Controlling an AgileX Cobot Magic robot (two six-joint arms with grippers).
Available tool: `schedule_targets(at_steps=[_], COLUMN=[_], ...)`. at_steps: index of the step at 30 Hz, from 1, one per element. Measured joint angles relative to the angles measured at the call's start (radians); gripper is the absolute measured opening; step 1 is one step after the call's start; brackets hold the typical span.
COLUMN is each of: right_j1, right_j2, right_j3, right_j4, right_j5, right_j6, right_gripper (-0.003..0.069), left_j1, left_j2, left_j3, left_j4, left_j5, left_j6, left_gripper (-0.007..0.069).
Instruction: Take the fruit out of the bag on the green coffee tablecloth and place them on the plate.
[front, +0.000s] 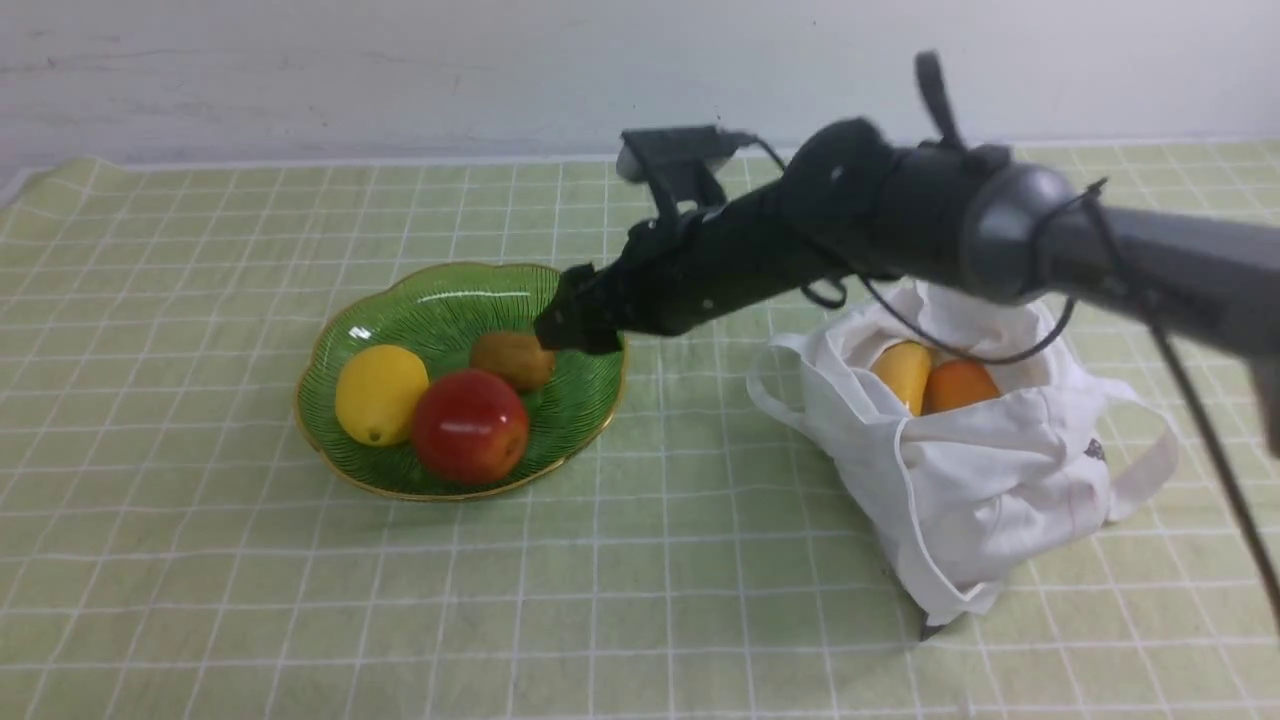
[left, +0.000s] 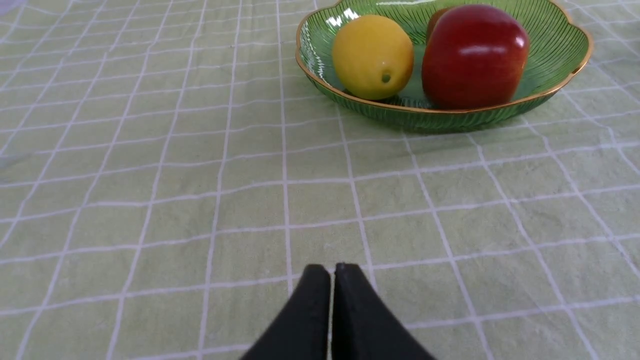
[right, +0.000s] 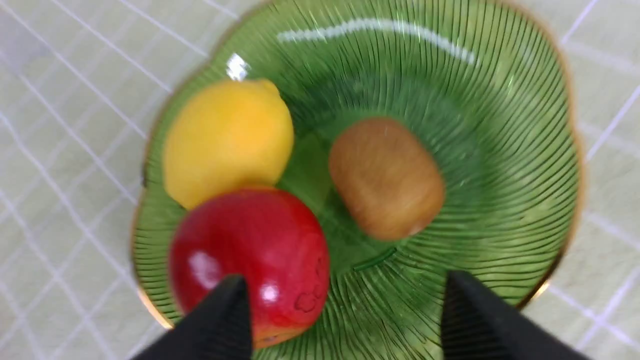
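The green plate (front: 400, 300) sits on the green grid tablecloth (front: 200, 600) and holds a yellow lemon (front: 380, 393), a red apple (front: 470, 425) and a brown kiwi (front: 513, 359). My right gripper (front: 565, 325) hangs open and empty just above the plate's right part, with the kiwi (right: 386, 177) lying loose in the plate below it (right: 345, 285). The white bag (front: 990, 480) stands to the right with a yellow fruit (front: 903, 373) and an orange fruit (front: 958, 385) showing in its mouth. My left gripper (left: 333, 270) is shut and empty over the cloth, near the plate (left: 575, 65).
A pale wall runs along the far edge of the cloth. The bag's loop handles (front: 1150, 465) stick out to its sides. My right arm (front: 900, 215) stretches across above the bag toward the plate.
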Motion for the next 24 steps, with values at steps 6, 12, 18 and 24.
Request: schedule_targets(at_steps=[6,12,18,24], right_j1=[-0.052,-0.106,-0.109,-0.109], right_j2=[-0.224,-0.436,-0.656,-0.910], right_j3=[0.000,0.000,0.000,0.124], right_j4=[-0.230,-0.618,-0.960,-1.025], right_j5=[0.067,0.155,0.285,0.298], right_j6=[0.158,0.474,0.709,0.791], right_gripper=[0.0046,-0.0008,-0.0010,-0.0010], left_j1=[0.000,0.000,0.000,0.000], left_j2=[0.000,0.000,0.000,0.000], left_j3=[0.000,0.000,0.000,0.000], left_j4=[0.000,0.000,0.000,0.000], left_j5=[0.000,0.000,0.000,0.000], left_j6=[0.000,0.000,0.000,0.000], left_gripper=[-0.0008,-0.0008,-0.0008,-0.0008])
